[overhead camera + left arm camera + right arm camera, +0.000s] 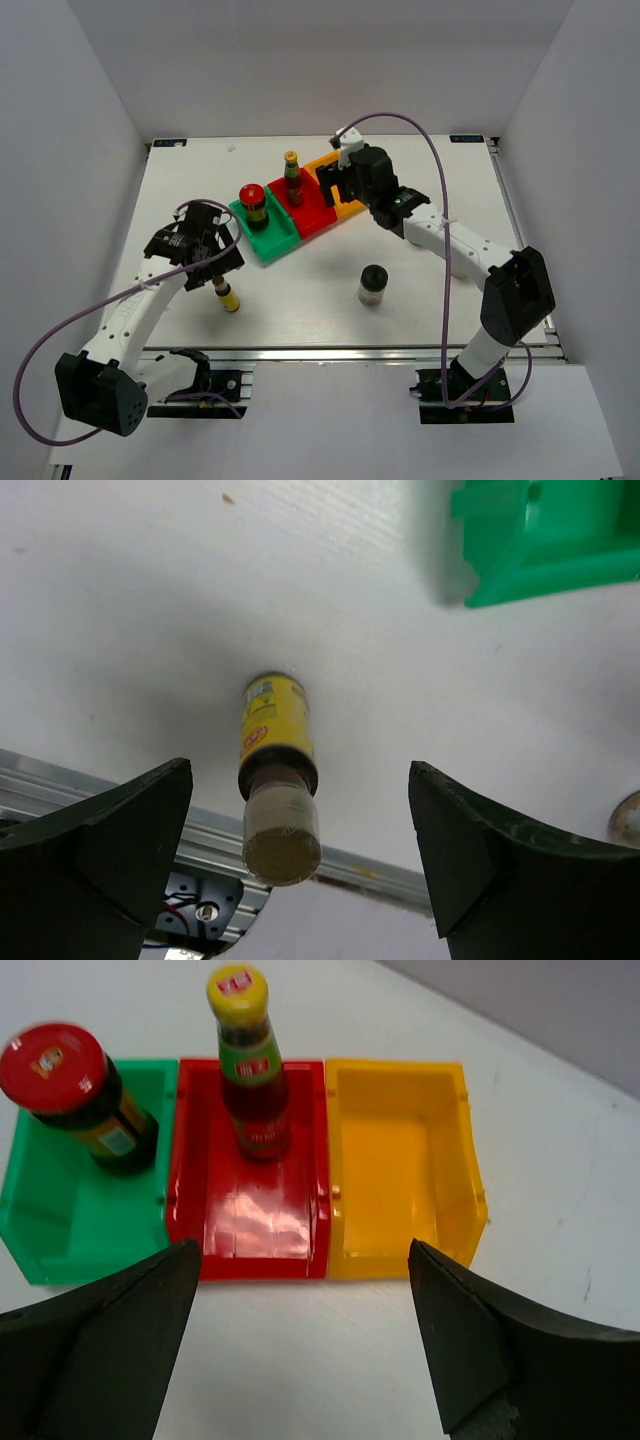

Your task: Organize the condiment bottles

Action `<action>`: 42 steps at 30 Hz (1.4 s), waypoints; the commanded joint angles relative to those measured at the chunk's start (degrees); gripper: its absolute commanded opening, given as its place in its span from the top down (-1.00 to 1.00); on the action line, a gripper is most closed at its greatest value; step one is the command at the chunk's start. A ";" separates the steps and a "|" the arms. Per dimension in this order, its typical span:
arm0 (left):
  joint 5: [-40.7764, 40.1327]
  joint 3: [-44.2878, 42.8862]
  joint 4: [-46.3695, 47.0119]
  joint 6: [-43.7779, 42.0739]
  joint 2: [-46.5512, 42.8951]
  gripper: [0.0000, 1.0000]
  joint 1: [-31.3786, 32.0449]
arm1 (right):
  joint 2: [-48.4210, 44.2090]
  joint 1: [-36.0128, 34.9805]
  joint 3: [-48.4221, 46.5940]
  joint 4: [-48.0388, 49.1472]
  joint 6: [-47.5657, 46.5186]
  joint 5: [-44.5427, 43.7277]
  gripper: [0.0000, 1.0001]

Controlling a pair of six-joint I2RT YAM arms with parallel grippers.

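A slim yellow bottle [228, 296] [274, 720] stands on the table with its pale cap up. My left gripper [213, 272] [300, 770] hangs open just above it, one finger on each side of the cap and neither touching. A red-capped dark jar [253, 203] [75, 1095] stands in the green bin [268, 243] [60, 1225]. The yellow-capped sauce bottle [292, 178] [250, 1075] stands in the red bin [312, 215] [250, 1225]. My right gripper [335, 190] [305, 1250] is open and empty in front of the bins. A black-topped shaker [372, 285] stands alone mid-table.
The orange-yellow bin [340, 205] [400, 1180] is empty, and my right wrist covers part of it in the top view. A corner of the green bin [540, 540] shows in the left wrist view. The metal rail [200, 835] of the table's near edge runs just in front of the yellow bottle.
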State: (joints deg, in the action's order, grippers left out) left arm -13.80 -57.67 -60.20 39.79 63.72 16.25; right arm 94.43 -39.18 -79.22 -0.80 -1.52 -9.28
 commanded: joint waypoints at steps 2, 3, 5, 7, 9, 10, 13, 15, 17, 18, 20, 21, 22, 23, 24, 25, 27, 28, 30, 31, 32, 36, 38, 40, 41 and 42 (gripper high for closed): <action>5.81 2.47 -1.49 -2.61 -1.59 -0.96 0.18 | -4.69 0.51 3.28 0.18 2.66 -1.71 -0.79; 5.02 2.65 -2.63 -2.44 -1.32 -0.96 0.18 | -5.04 0.51 4.24 0.18 2.75 -1.88 -0.79; 3.26 3.09 -3.51 -2.09 -0.71 -0.96 0.18 | -5.84 0.51 5.04 0.18 2.84 -2.32 -0.79; 3.87 3.18 -2.99 -2.43 -0.71 -0.87 0.18 | -6.45 0.59 6.18 1.75 3.10 -3.11 -0.79; 4.48 3.44 -1.59 -2.79 -0.88 -0.76 0.18 | -6.72 0.59 6.88 1.77 3.54 -3.81 -0.79; 4.66 3.62 -1.15 -3.05 -0.80 -0.71 0.18 | -6.98 0.77 7.58 1.68 3.71 -4.08 -0.79; 5.71 3.88 0.00 -3.75 0.17 -0.39 0.27 | -7.51 0.77 8.64 1.33 4.24 -5.75 -0.79; 6.24 3.53 -0.09 -4.28 0.79 -0.23 0.18 | -7.86 0.86 9.26 1.15 4.59 -6.28 -0.79; 6.68 3.27 0.00 -4.90 1.40 -0.03 0.18 | -8.56 0.86 10.22 1.15 4.95 -6.80 -0.79; 7.55 3.00 0.00 -5.25 1.49 0.06 0.18 | -8.82 0.86 10.49 1.15 5.03 -6.72 -0.79; 8.17 2.65 -0.17 -6.12 1.40 0.21 0.18 | -9.53 0.86 11.28 1.15 5.47 -6.98 -0.79; 8.44 2.48 -0.18 -6.39 1.40 0.36 0.18 | -9.79 0.86 11.63 1.24 5.47 -6.89 -0.79; 9.22 2.13 -0.26 -7.18 1.14 0.43 0.18 | -10.14 0.86 11.89 1.32 5.47 -7.07 -0.79; 9.67 1.95 -0.35 -7.53 0.97 0.50 0.18 | -10.32 1.03 12.24 1.41 5.56 -7.24 -0.79; 10.11 1.77 -0.35 -8.14 0.79 0.64 0.18 | -10.50 0.95 12.68 1.59 5.65 -7.33 -0.79; 10.98 1.25 -0.35 -8.50 0.70 0.72 0.27 | -10.50 0.95 12.69 1.41 5.65 -7.42 -0.79; 11.86 0.72 -0.09 -9.29 0.61 0.94 0.18 | -10.85 0.95 12.95 1.15 5.82 -7.33 -0.79; 13.09 -0.07 0.61 -9.73 0.44 1.00 0.27 | -11.02 1.03 13.04 1.15 5.74 -7.25 -0.79; 13.71 -1.12 1.40 -10.43 0.44 1.00 0.27 | -11.72 1.03 13.82 1.32 5.91 -7.25 -0.79; 15.11 -1.65 1.84 -10.78 0.52 1.00 0.27 | -11.99 1.12 14.09 1.59 5.91 -7.33 -0.79; 16.43 -2.79 2.72 -10.96 0.79 1.00 0.27 | -12.25 1.12 14.44 1.76 5.91 -7.42 -0.79; 19.86 -6.31 4.92 -12.80 1.49 1.00 0.62 | -13.83 1.56 15.85 2.29 5.74 -7.95 -0.79; 22.40 -7.54 6.93 -13.16 2.10 1.00 0.97 | -14.45 1.82 16.81 2.55 5.74 -8.47 -0.79; 24.34 -9.30 9.13 -13.86 3.42 1.00 1.33 | -15.68 2.17 18.13 3.08 5.56 -9.26 -0.79; 25.05 -10.00 9.75 -14.04 4.21 1.00 2.11 | -16.12 2.35 18.75 3.95 5.56 -9.70 -0.79; 24.79 -11.75 10.63 -14.04 5.00 1.00 2.64 | -17.17 2.87 19.36 4.57 5.74 -10.40 -0.79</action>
State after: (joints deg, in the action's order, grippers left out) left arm 6.31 -64.84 -55.35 27.14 67.66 17.47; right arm 80.51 -37.26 -61.10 -0.54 3.99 -17.02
